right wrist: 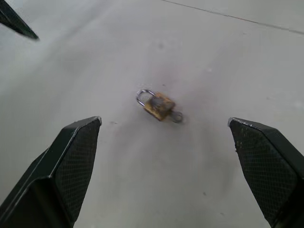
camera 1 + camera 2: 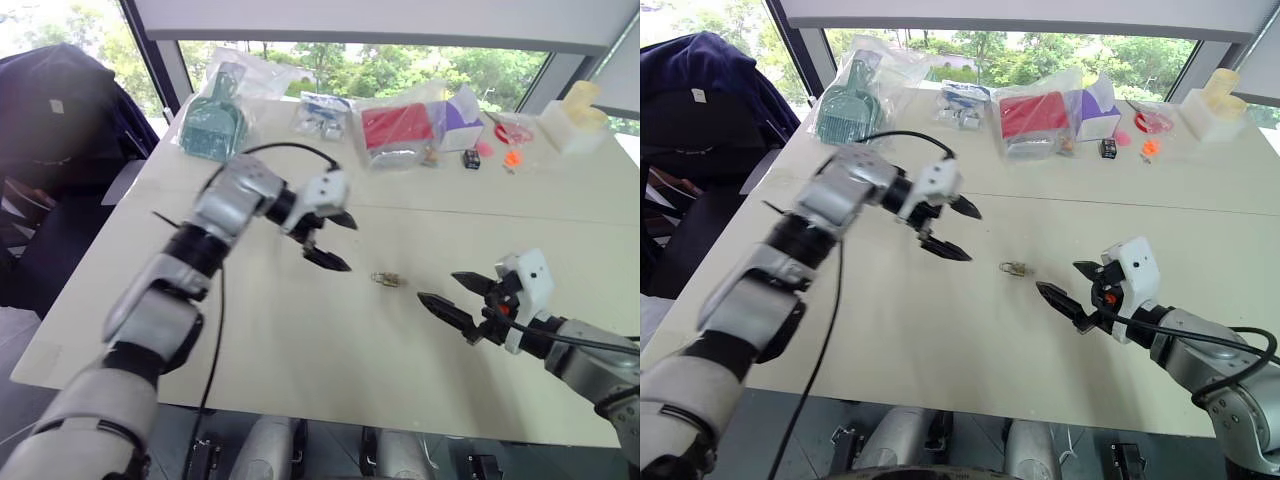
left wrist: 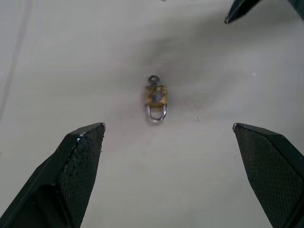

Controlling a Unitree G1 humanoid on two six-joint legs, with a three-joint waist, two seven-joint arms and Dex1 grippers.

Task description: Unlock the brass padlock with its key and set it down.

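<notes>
Lying flat on the table [image 2: 300, 350], the brass padlock [image 2: 389, 279] sits between the wide-open, empty left gripper [image 2: 327, 240] and right gripper [image 2: 452, 297]; being tiny, it could skid away from closing fingertips.

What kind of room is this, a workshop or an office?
Probably an office or lab test room: a pale table by large windows, bagged odds and ends along its far edge, a dark chair beside it.
</notes>
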